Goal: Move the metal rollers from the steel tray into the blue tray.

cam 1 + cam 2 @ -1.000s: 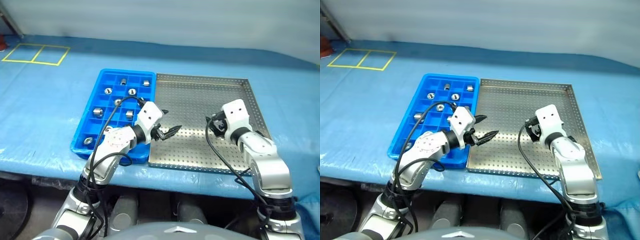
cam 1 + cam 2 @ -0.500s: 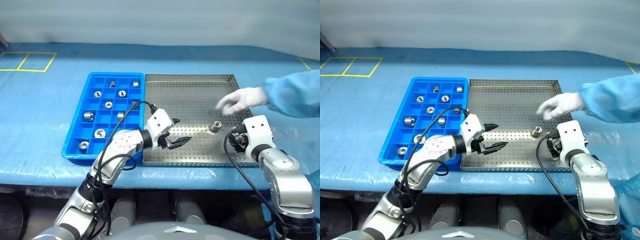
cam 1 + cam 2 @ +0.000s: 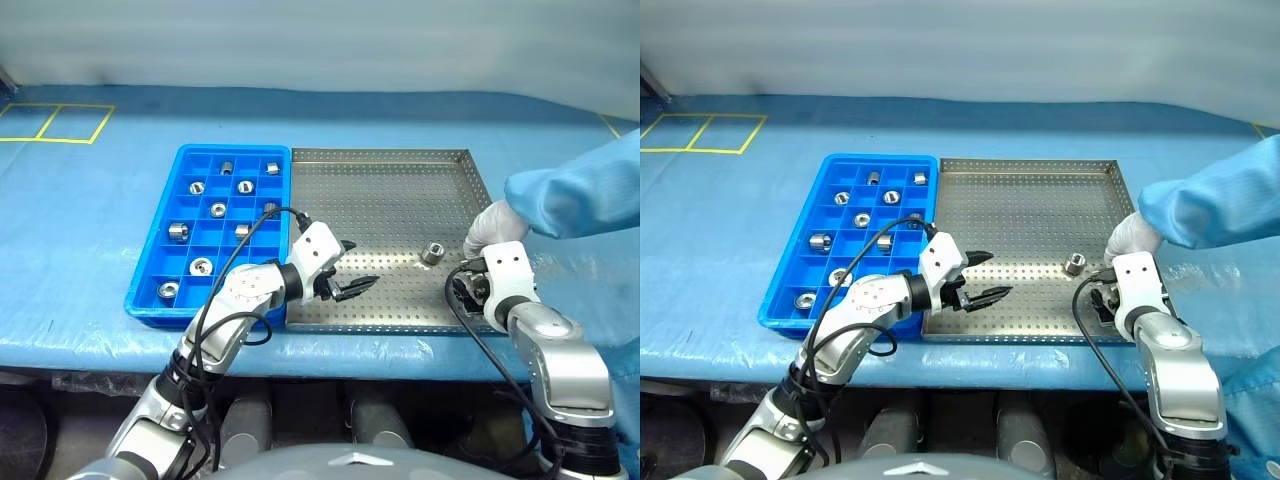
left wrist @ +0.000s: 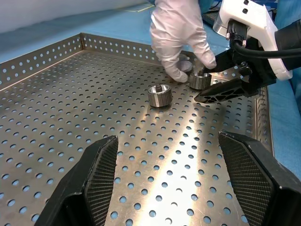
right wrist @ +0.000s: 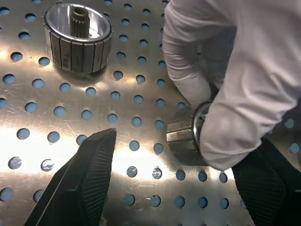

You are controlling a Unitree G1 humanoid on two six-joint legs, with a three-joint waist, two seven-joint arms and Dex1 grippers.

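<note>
- Rollers: one metal roller [image 3: 433, 252] stood on the perforated floor of the steel tray [image 3: 380, 190], toward its right side; a second roller [image 5: 184, 136] lay on its side close to it, pinched by a person's gloved hand [image 3: 490, 225].
- About ten more rollers [image 3: 217, 210] sat in separate compartments of the blue tray [image 3: 150, 290], which lay touching the steel tray's left rim.
- The right tool [image 5: 178, 188] hung low over the steel tray's right edge, fingers spread apart and holding nothing, with the gloved hand and its roller between them.
- The left tool [image 3: 352, 282] hovered over the tray's front left part, just beside the blue tray, fingers likewise spread and empty, pointing toward the rollers.
- A blue sleeve [image 3: 570, 190] reached in from the right.
- Both trays rested on a counter with a blue cover [image 3: 80, 220], marked with yellow tape [image 3: 50, 122] at the far left.
</note>
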